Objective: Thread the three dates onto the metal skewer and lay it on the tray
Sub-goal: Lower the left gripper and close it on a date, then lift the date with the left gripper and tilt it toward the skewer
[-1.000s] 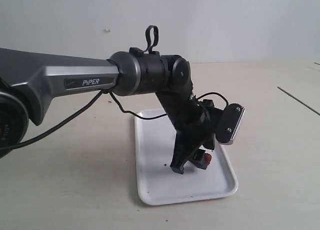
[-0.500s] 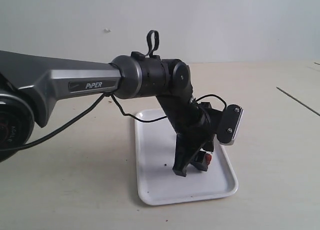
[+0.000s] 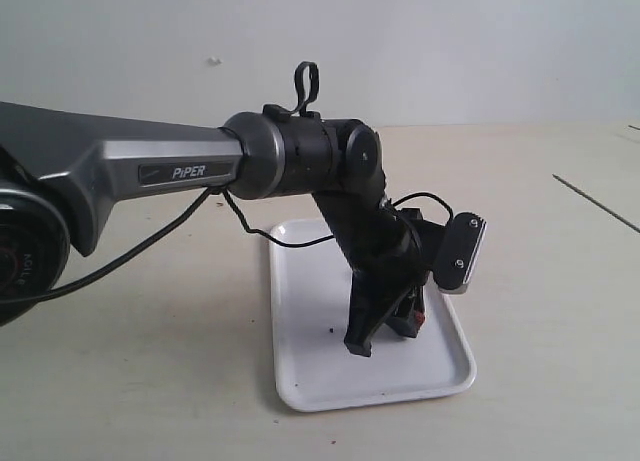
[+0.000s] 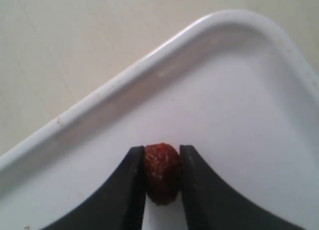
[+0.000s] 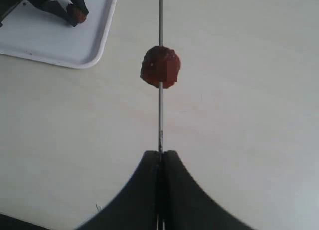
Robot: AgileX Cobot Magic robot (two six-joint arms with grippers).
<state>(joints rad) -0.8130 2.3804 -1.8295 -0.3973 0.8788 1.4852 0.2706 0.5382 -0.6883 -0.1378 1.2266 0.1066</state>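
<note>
Left pincer [image 4: 162,151] is clamped on one date [image 4: 162,174], both black fingers [image 4: 130,190] touching its sides, low over the tray [image 4: 149,65] near a rounded corner. That date's a wrinkly, matte, dark reddish-brown lump. Tray is smooth glossy white plastic-looking stuff w/ a low raised rim, sitting on the pale beige tabletop [image 5: 249,140]. Right pincer [image 5: 160,157] is pressed tight on the metal skewer [image 5: 160,115], a thin straight grey rod, w/ a second date [image 5: 160,66] threaded partway along it, over bare tabletop near the tray's edge. Exterior view only gives a red sliver of the pinched one behind the arm [image 3: 150,166]; wrist cams show both dates properly.
</note>
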